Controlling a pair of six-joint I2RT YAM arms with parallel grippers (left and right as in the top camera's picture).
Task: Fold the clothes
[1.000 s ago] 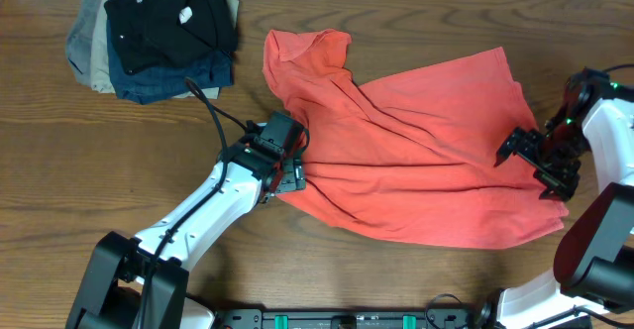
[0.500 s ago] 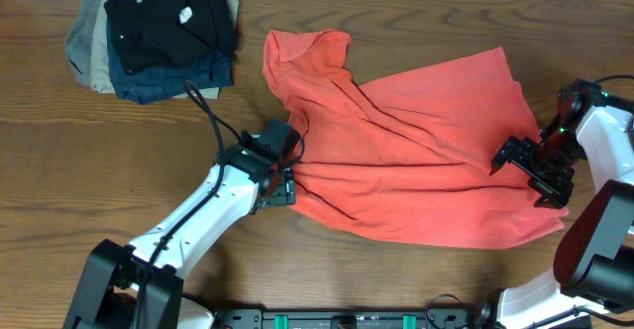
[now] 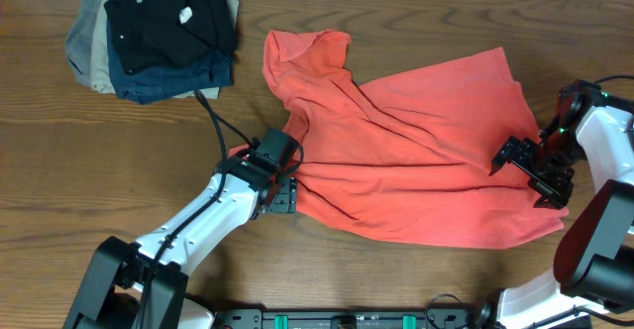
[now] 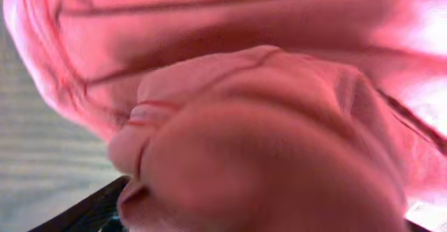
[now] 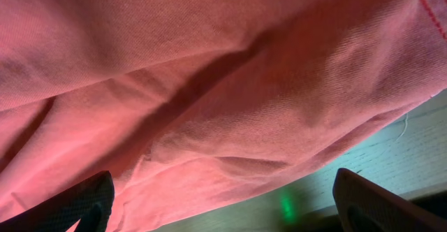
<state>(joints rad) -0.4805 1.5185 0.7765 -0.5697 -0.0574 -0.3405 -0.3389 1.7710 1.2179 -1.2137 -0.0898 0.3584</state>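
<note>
The coral-red T-shirt [image 3: 416,170] lies rumpled across the middle and right of the table, neck end toward the back. Its lettering and label are hidden. My left gripper [image 3: 280,188] is at the shirt's left edge. In the left wrist view bunched red fabric [image 4: 265,120] fills the frame and covers the jaws, which are still open but closing. My right gripper [image 3: 527,165] is at the shirt's right edge. In the right wrist view its fingers [image 5: 223,204] are wide apart, with the shirt's hem [image 5: 230,134] lying between and above them on the table.
A stack of folded black, navy and tan garments [image 3: 158,32] sits at the back left corner. Bare wooden table [image 3: 99,170] shows left of the shirt and along the front edge. The left arm's cable [image 3: 213,116] loops near the stack.
My left gripper has shifted a little toward the front at the shirt's left edge. My right gripper barely moved at the shirt's right edge, then stayed still.
</note>
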